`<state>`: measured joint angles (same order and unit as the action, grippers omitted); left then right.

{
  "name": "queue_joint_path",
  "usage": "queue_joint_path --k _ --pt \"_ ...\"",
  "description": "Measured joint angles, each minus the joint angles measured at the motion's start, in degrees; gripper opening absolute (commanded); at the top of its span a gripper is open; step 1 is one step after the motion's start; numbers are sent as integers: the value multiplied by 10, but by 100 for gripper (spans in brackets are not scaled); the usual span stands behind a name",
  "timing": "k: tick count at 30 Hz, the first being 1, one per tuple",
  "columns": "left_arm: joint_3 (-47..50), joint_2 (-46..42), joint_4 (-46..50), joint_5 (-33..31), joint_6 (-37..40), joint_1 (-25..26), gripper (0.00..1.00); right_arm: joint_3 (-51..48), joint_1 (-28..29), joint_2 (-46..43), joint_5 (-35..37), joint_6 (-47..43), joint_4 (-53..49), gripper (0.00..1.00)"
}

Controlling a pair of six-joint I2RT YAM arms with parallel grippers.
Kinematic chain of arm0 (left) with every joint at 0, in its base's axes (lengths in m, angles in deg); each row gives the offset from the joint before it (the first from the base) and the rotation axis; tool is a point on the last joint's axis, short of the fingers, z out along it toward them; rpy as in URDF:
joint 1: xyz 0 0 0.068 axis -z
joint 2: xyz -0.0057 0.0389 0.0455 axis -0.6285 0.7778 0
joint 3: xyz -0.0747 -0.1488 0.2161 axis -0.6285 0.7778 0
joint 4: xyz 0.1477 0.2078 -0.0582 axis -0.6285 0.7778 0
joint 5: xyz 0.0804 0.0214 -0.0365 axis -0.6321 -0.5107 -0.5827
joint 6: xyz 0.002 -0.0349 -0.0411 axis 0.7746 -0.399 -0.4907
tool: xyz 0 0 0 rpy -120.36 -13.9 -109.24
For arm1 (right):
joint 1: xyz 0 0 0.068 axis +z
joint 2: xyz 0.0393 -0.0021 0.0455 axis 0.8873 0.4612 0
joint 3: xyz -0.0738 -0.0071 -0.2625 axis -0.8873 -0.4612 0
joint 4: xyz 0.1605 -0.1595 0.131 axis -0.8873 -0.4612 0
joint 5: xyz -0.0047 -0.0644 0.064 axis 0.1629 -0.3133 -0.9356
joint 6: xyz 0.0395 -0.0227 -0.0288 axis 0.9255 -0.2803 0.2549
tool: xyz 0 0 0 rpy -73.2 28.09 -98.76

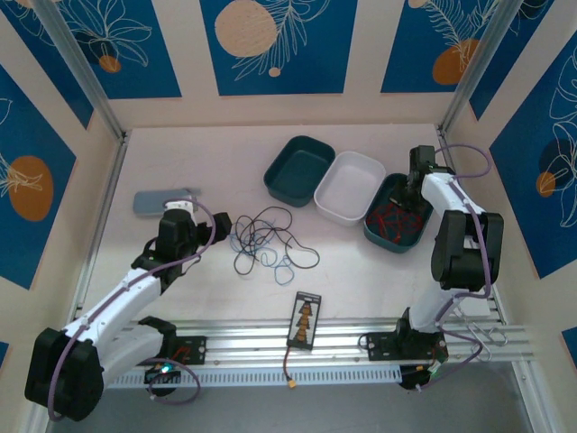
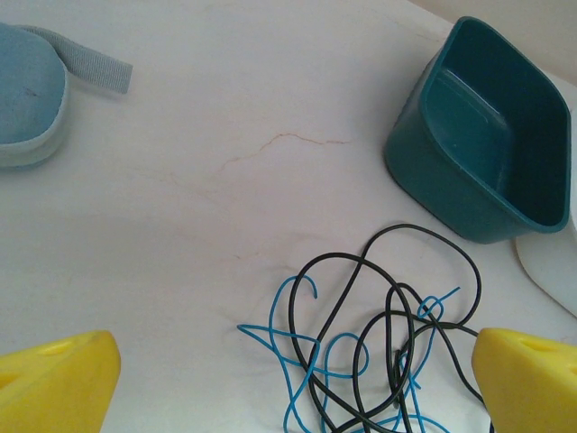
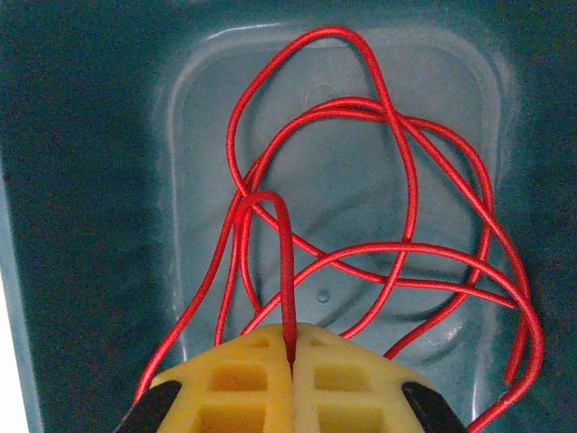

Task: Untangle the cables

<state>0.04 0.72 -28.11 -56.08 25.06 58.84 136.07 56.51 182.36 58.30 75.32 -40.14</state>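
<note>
Two lots: red cable (image 3: 285,271) in the tray (image 3: 90,135), a loop pinched by the right gripper (image 3: 290,361); blue and black cables (image 2: 379,352) tangled on the table (image 2: 225,180) under the wide-spread left gripper (image 2: 293,379). Probably light, floppy; grab loose ends.

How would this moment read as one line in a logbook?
left gripper: open, beside black and blue cables | right gripper: shut on red cable in teal tray | untangling: not finished

left gripper (image 2: 293,388) spread wide, right gripper (image 3: 290,361) pinched shut, both arms reaching forward.
</note>
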Motion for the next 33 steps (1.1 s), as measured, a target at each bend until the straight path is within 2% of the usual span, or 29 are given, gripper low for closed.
queue_joint_path --k 6,11,18,23,27,30,31,33 --pt "0 0 0 0 0 0 100 0 0 -9 1 2 -3 27" --pt "0 0 1 0 0 0 100 -1 0 -65 5 0 -18 40" --pt "-8 12 5 3 0 0 100 -9 0 -149 16 -3 -38 45" --pt "-10 17 5 11 -1 0 100 -11 10 -195 13 -11 -54 57" --pt "-23 33 16 23 -2 0 100 -20 56 -244 3 -20 -54 71" --pt "-36 52 23 39 -2 0 100 -26 122 -270 0 -21 -51 81" --pt "-41 61 24 46 -3 0 100 -26 147 -272 -2 -17 -49 96" --pt "-51 81 26 60 -6 0 100 -26 191 -269 -1 -15 -43 99"
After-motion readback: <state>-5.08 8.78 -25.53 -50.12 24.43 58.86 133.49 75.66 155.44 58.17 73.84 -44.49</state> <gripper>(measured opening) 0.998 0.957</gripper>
